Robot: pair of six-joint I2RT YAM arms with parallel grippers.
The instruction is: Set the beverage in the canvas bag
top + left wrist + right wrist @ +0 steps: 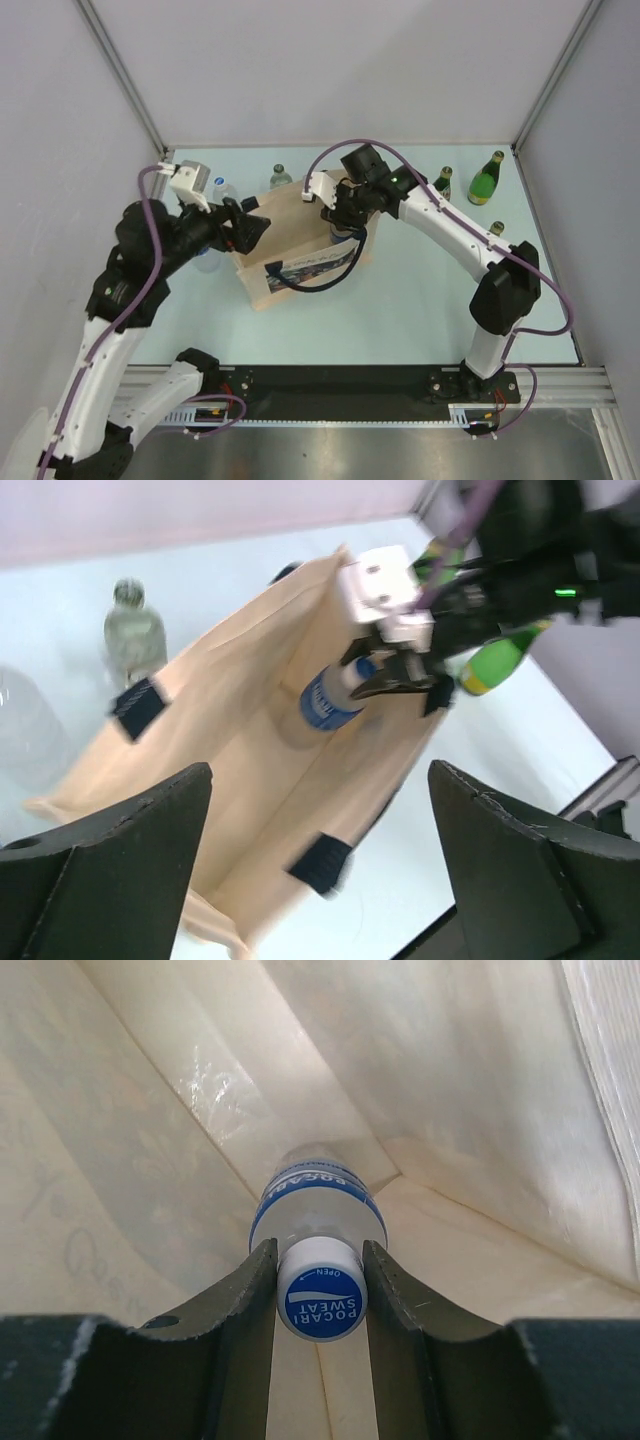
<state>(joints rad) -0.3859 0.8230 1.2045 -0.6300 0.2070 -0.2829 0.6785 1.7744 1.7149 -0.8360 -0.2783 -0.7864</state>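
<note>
right gripper [320, 1252]: shut tight on the bottle [318, 1208] at its cap, so it goes in bottom first | bottle: low inside the bag [235, 735], not let go yet | left gripper [250, 228]: wide open, holding nothing, by the bag's edge, maybe to keep it steady

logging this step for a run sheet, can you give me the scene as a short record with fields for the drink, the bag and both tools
beverage: pocari sweat bottle, blue cap facing the right wrist camera
container: canvas bag, mouth open
right arm: right tool shut on the bottle at its cap, inside the bag
left arm: left tool open, at the bag's left rim; contact with the bag unclear
bottle state: inside the bag, held; whether it touches the bottom cannot be told
other: green bottle outside the bag, far right
</note>
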